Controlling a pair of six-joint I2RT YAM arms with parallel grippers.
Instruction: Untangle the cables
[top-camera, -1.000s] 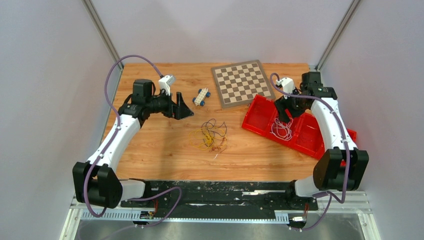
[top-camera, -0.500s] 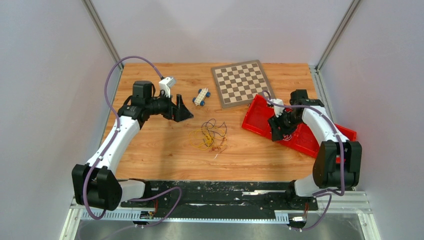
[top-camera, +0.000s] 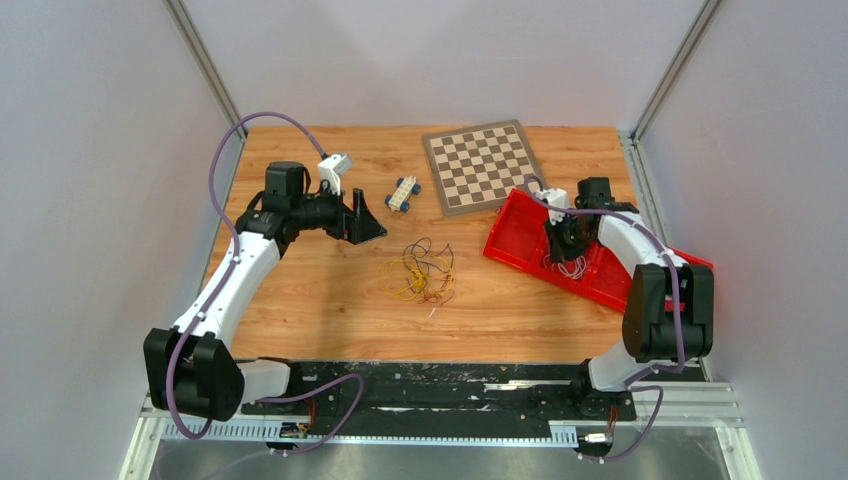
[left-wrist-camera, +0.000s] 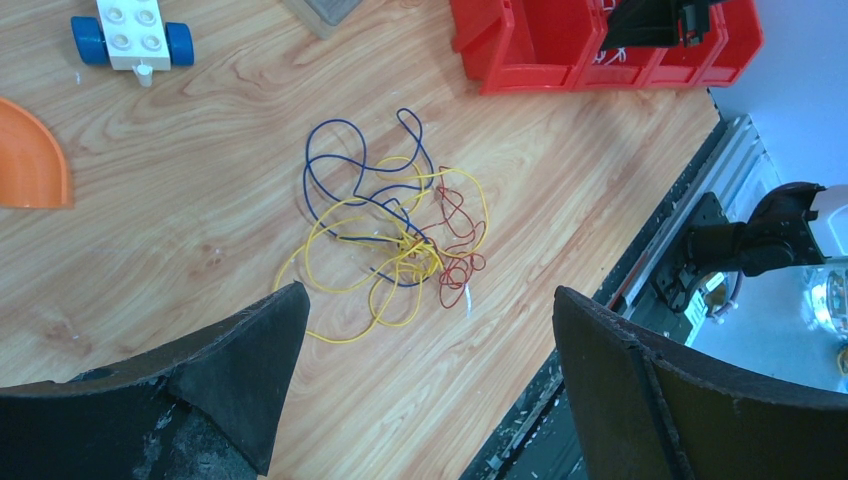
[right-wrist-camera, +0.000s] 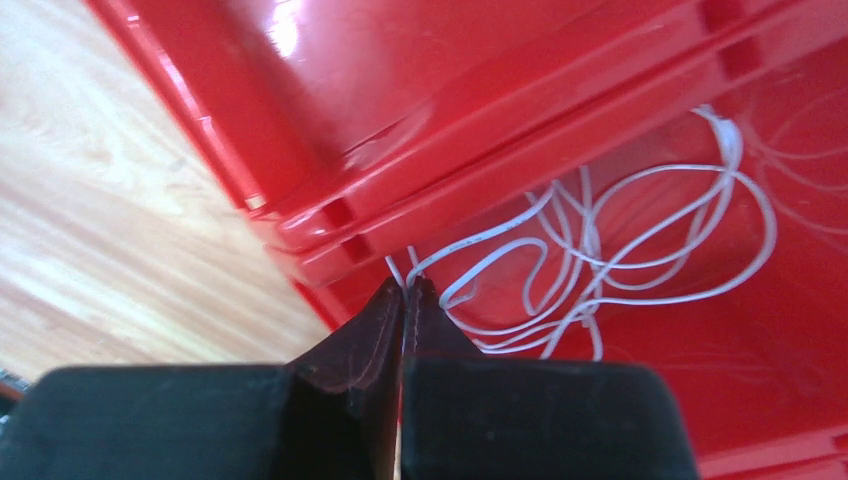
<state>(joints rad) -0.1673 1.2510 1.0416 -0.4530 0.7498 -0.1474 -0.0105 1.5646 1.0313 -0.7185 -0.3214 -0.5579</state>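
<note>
Starting nearest us, we see the tangle of cables (left-wrist-camera: 400, 250), yellow, blue and red, lying unmoved on the table (left-wrist-camera: 180, 250). Beyond it, our right gripper (right-wrist-camera: 405, 290), parted above the red bin (right-wrist-camera: 420, 120) a second ago, now sits down inside it, clenched on the white cable (right-wrist-camera: 620, 250). Farther left, our left gripper (left-wrist-camera: 430, 300) stays spread wide, grasping nothing.

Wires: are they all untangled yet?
Not yet. Done: one white wire sits alone in the red bin. In hand: the right gripper pinches that wire. Left: blue, yellow and red wires lie knotted on the table; the left gripper is open, touching nothing.
</note>
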